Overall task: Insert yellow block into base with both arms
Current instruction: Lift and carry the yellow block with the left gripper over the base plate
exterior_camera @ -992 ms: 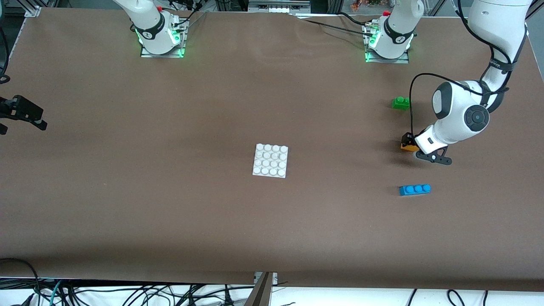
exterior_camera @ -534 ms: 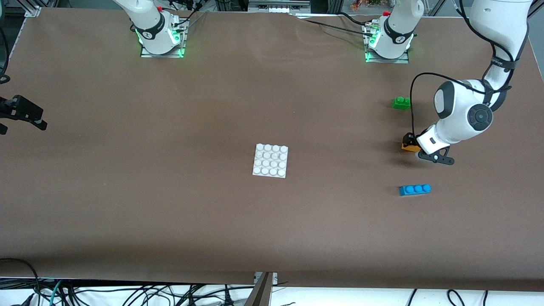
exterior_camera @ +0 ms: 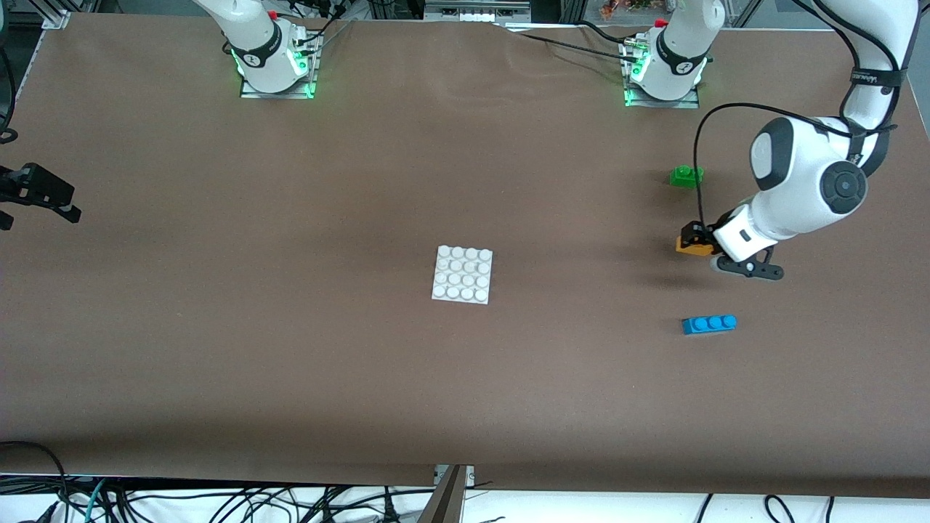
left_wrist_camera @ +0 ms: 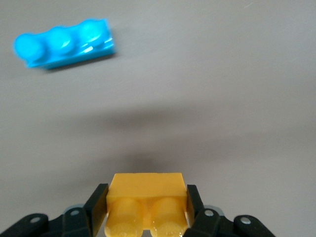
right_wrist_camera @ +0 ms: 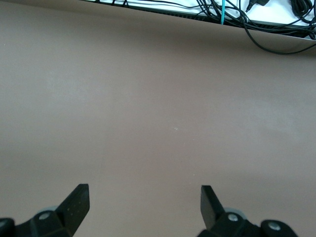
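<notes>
Grip first: the left hand (exterior_camera: 692,240) pinches the yellow block (exterior_camera: 694,247) between its fingers (left_wrist_camera: 98,207), the brick's two studs facing the wrist camera, and carries it clear of the brown surface (exterior_camera: 290,363) over a spot toward the left arm's end, with a shadow lying beneath it. On the front view's clock face, with the base at the centre, that held block sits at about 3 o'clock. The base (exterior_camera: 463,274), a white square plate with a four-by-four grid of studs, lies flat near the middle of the surface, well apart from every brick. A green brick (exterior_camera: 685,176) rests at about 2 o'clock from the base, farther from the front camera than the blue brick (exterior_camera: 709,324), which lies at about 4 o'clock; the held block hangs over the stretch between those two. In the left wrist view the blue brick (left_wrist_camera: 64,42) shows its three studs. The right hand (right_wrist_camera: 143,205) waits over bare surface at the right arm's end, at about 9 o'clock from the base, with its fingers (right_wrist_camera: 76,200) spread wide and nothing between them.
</notes>
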Robot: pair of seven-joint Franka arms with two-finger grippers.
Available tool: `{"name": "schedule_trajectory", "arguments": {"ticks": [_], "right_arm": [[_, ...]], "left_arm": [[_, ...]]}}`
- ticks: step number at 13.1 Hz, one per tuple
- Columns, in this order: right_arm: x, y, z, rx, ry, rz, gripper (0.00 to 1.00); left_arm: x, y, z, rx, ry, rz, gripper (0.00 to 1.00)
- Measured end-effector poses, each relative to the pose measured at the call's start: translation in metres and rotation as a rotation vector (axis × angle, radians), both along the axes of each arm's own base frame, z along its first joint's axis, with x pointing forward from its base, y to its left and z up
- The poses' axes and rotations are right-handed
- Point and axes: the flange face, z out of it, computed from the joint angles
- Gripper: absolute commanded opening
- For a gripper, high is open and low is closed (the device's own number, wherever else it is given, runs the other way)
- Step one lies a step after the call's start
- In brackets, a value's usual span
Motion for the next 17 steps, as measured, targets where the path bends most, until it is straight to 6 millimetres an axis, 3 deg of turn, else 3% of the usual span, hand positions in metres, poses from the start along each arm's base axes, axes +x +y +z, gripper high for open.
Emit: {"name": "schedule_trajectory", "arguments": {"ticks": [6,10,14,17], "right_arm": [[0.001,0.0,-0.003,0.0,0.005,-0.001,1.0],[0.001,-0.001,-0.003,0.0,0.006,-0.001,1.0],[0.001,-0.001,-0.003,0.0,0.006,-0.001,1.0],[0.001,-0.001,-0.003,0.0,0.006,-0.001,1.0]], "left_arm": [[-0.002,-0.172,0.032,-0.035,-0.007,0.175,0.0],[-0.011,-0.301,0.025,-0.07,0.033,0.262,0.0],[0.003,-0.379,0.011,-0.037,0.009,0.285,0.0],[0.018,-0.406,-0.011,-0.014,-0.015,0.298,0.0]]}}
